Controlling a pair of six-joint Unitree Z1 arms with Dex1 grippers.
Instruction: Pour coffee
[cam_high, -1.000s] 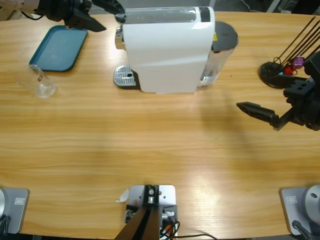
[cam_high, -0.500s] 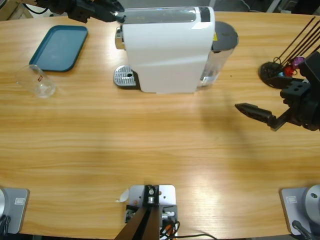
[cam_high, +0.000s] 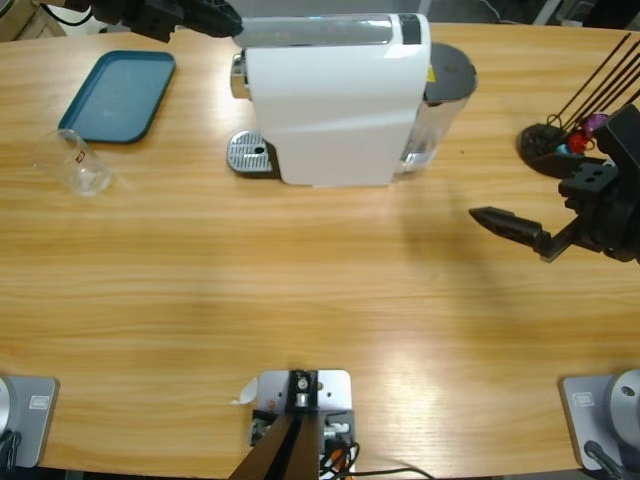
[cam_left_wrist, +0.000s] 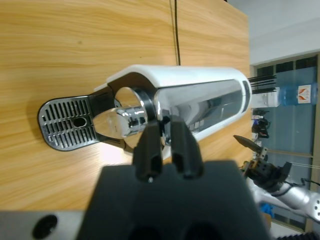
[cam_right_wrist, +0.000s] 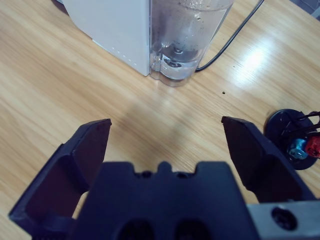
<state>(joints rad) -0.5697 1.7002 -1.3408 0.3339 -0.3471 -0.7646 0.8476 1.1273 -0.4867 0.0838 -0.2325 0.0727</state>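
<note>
Left gripper (cam_left_wrist: 167, 145), jaws nearly together, at coffee machine (cam_high: 335, 100) spout end; right gripper (cam_right_wrist: 165, 145) spread wide, well apart.

The left arm (cam_high: 120, 12) is cut off at the high view's upper left edge. The coffee machine (cam_high: 335, 95) hides its own spout (seen only from the wrist). The glass (cam_high: 73, 162) looks too faint to show any contents.

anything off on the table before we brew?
Yes: the glass stands upright left of the blue tray's near corner, not on the coffee machine's drip grate, which is bare. No spill visible.
</note>
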